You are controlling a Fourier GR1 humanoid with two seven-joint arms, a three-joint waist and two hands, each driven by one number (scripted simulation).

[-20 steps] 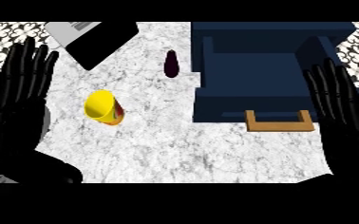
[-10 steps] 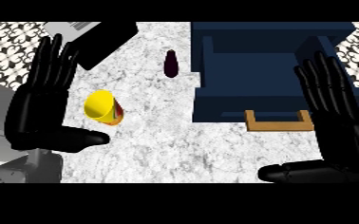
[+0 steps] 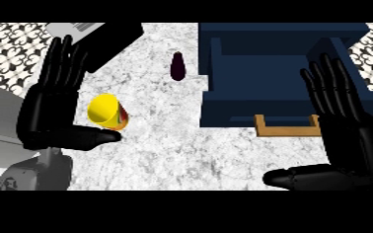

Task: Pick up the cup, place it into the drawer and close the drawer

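Two hands in head view, both w/ fingers straight, holding nothing. Left hand point(image 3: 53, 106) is just left of yellow cup point(image 3: 107, 110), thumb stretched below it, about touching. Cup stands upright on marble counter point(image 3: 182, 148), apart from open navy drawer point(image 3: 277, 79). Right hand point(image 3: 342, 118) is by drawer's right side, near wooden handle point(image 3: 284, 132). Dark purple item point(image 3: 177, 65) sits btwn cup & drawer.

the right hand point(image 3: 342, 128) runs off the right edge; its fingers point(image 3: 324, 86) cover the drawer's point(image 3: 262, 74) right wall and one end of the wooden handle point(image 3: 284, 131). the small dark thing point(image 3: 177, 65) on the bench point(image 3: 167, 148), between the two hands' fingers, is too small to name.
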